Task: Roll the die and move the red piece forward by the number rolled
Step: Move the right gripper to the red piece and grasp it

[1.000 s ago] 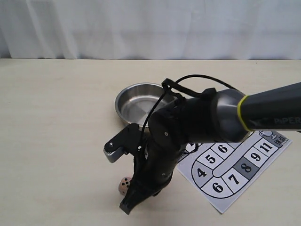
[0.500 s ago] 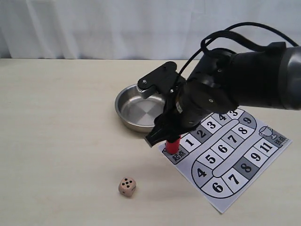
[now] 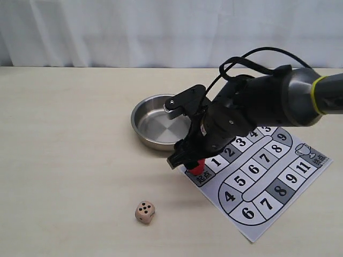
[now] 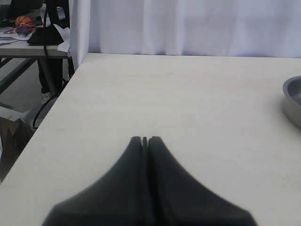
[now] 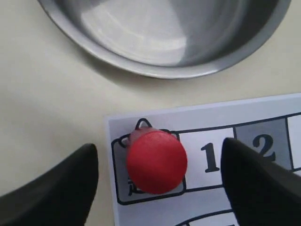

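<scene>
One step looked finished, the die (image 3: 144,212) lying on the surface (image 3: 64,160); the right tool (image 5: 157,153), spread open around the red piece (image 5: 156,161) on the start square of the board (image 3: 266,203), next needed to clench it.

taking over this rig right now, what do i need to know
Left hand: shut, empty, well above the table.
Right hand: open, fingers either side of the red piece, not gripping yet.
Red piece stands on the start square of the board.
Die lies on the table off the board; top face looks like five, check it.
Left to do: grasp the piece and advance it that many squares.
</scene>
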`<act>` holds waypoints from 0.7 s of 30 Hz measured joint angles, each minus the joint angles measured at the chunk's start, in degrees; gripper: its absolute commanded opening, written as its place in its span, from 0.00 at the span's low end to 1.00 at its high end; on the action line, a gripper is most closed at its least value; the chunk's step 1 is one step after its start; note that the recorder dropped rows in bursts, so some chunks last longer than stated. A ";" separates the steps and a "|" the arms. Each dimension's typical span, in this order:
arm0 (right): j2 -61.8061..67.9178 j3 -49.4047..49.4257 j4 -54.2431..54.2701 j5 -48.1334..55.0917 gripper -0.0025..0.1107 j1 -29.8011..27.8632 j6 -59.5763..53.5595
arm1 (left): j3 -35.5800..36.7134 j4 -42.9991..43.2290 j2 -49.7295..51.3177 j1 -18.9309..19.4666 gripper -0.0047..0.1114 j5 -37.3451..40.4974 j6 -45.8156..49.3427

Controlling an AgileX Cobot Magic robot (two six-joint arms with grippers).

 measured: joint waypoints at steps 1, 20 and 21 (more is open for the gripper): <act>0.52 0.00 0.00 0.00 0.63 0.00 0.00 | 0.00 0.00 0.00 0.00 0.04 0.00 0.00; 3.20 0.00 -0.46 -1.15 0.06 0.00 0.13 | 0.00 0.00 0.00 0.00 0.04 0.00 0.00; 3.20 0.00 -1.12 -1.00 0.06 0.00 0.13 | 0.00 0.00 0.00 0.00 0.04 0.00 0.00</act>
